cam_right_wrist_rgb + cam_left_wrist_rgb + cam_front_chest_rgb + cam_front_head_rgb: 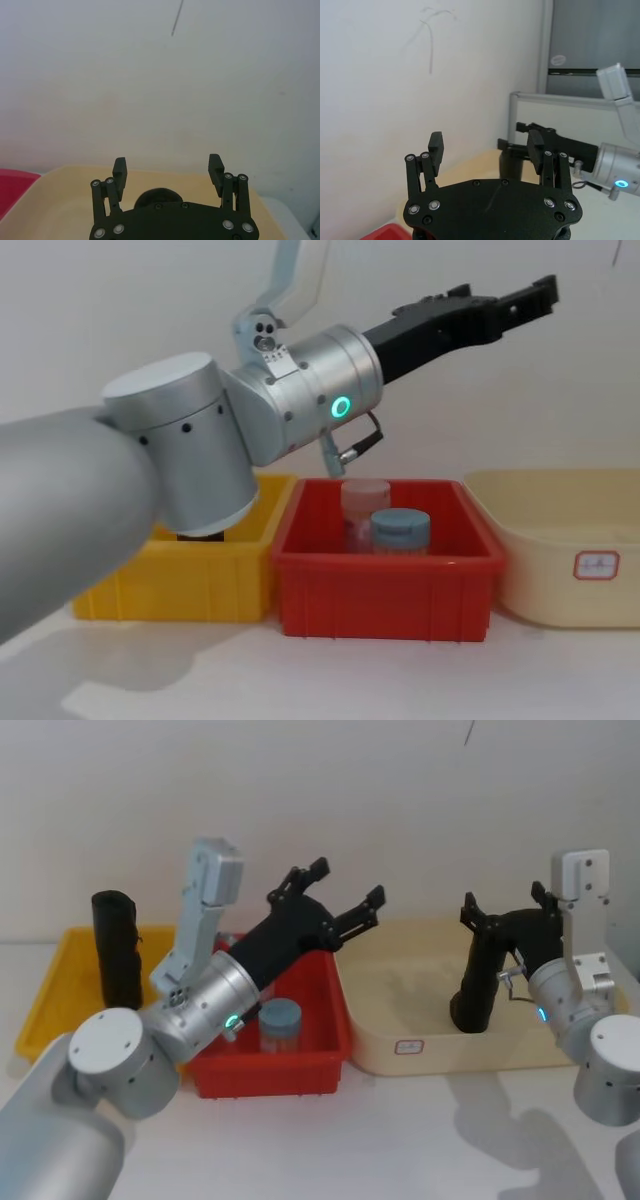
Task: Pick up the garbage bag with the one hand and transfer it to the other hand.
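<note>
The garbage bag (478, 985), a thick black roll with a flared lower end, stands upright in the beige bin (450, 1060). My right gripper (503, 902), on the arm with the bluish ring, is open right at the bag's top. In the right wrist view the bag's top (157, 196) sits low between the open fingers (216, 167), and I cannot tell if they touch it. My left gripper (340, 905), on the arm with the green ring, hangs open and empty in the air above the red bin (270, 1075), pointing toward the bag (512, 167).
A slimmer straight black roll (117, 950) stands in the yellow bin (50, 1010) at the left. The red bin in the middle holds a blue-lidded jar (400, 530) and a clear one. A white wall rises close behind the three bins.
</note>
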